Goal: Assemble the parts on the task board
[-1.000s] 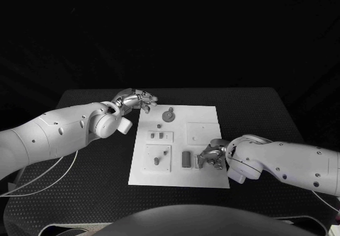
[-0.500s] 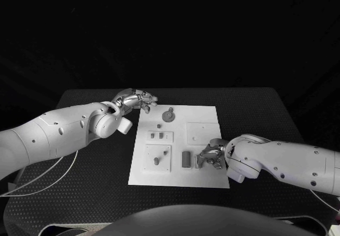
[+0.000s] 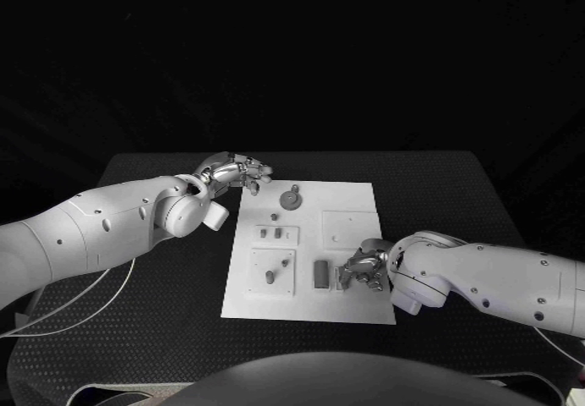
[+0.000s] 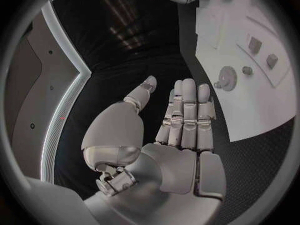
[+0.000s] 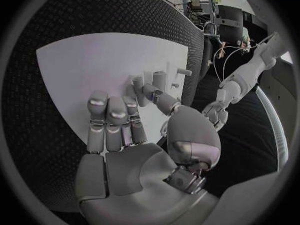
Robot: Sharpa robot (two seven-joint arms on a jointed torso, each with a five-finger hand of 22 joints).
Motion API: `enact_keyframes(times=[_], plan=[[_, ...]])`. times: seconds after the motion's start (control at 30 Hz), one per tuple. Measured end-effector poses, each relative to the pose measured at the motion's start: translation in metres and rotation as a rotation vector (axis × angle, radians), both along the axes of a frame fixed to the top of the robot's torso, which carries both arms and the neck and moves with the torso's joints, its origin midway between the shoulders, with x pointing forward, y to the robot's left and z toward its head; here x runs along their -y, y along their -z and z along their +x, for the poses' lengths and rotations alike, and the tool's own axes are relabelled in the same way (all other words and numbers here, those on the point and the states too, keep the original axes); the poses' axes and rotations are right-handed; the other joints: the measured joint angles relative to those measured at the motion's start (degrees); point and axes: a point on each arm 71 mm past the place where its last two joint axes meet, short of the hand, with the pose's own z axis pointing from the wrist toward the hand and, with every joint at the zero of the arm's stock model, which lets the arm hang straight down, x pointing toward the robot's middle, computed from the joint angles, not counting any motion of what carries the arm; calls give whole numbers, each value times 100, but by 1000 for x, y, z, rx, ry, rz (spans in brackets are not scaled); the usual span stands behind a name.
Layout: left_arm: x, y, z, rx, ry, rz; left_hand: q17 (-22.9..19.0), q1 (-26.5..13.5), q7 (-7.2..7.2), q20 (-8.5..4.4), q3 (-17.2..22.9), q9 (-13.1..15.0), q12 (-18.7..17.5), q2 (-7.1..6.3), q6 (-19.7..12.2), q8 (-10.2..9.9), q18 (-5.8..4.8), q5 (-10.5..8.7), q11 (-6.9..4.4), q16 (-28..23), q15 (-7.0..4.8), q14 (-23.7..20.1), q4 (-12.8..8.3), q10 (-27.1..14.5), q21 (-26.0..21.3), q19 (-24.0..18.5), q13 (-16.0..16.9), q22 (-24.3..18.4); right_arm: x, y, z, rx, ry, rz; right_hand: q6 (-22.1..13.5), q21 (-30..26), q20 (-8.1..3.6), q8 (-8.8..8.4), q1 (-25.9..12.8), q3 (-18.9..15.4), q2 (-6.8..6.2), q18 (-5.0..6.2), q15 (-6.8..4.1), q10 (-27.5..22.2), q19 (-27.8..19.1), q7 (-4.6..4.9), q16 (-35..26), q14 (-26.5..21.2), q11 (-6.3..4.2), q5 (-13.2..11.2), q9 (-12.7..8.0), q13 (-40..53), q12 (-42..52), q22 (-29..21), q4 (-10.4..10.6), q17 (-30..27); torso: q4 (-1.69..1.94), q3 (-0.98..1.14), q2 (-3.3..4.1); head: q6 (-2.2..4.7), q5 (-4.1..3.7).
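Note:
The white task board (image 3: 347, 222) lies in the middle of the black table. On it are a round grey part (image 3: 290, 199), small grey parts (image 3: 270, 231), a peg (image 3: 270, 276) and a dark block (image 3: 320, 272). My right hand (image 3: 366, 266) is low over the board's right side, just right of the block. In the right wrist view its fingers (image 5: 111, 117) lie stretched out over the board (image 5: 81, 70), with the thumb tip beside upright grey parts (image 5: 159, 79) and a grey part gripped between thumb and finger. My left hand (image 3: 237, 173) hovers by the board's far left corner, fingers (image 4: 187, 110) straight and empty, near the round part (image 4: 225, 78).
Black mat (image 3: 159, 279) surrounds the board on all sides, with free room to the left and right. The left arm's cable (image 3: 85, 296) hangs over the table's left side. The left wrist view shows two small parts (image 4: 262, 52) on the board (image 4: 269, 105).

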Motion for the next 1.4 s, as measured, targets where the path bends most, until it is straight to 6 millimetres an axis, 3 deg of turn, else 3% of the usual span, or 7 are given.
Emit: enact_keyframes(times=[0.47,0.93,1.33,1.4], plan=[[0,0,0,-1,0,1,5,0,0,1,0,0,0,0,0,0,0,0,-1,0,0,0,0,1,0,-1,0,-1,-3,1,-2,-5,-13,7,9,0,-11,27,-96,-294,-157,6,1,38,-12,-9,1,1,-38,-88,-5,-3,-1,-17,15,5,-2,1,0,0,5],[0,0,0,-2,1,1,4,0,-1,10,0,0,0,0,-1,-1,0,0,-3,0,0,0,0,2,0,-10,0,4,-4,2,-3,-6,-19,12,10,0,-10,32,-65,-374,-188,16,2,38,-13,-10,1,2,-38,-206,-14,-8,-1,-28,15,4,-3,2,0,0,16],[0,0,0,-2,1,2,3,0,-6,11,0,0,0,0,-6,-2,1,0,-4,0,0,0,0,3,0,-11,0,8,-4,2,-3,5,-24,15,10,0,-9,33,-57,-467,-437,18,-9,-4,-13,-11,-26,-11,-38,-711,-38,-31,-49,-60,109,4,-2,2,-1,0,13],[0,0,0,-2,1,2,3,0,-6,11,0,0,0,0,-6,-2,0,0,-4,0,0,0,0,3,0,-11,0,8,-3,2,-3,8,-26,15,10,0,-9,29,-81,-482,-554,19,-10,-4,-13,-11,-26,-11,-38,-773,-37,-33,-49,-65,160,4,-2,2,-1,0,16]])
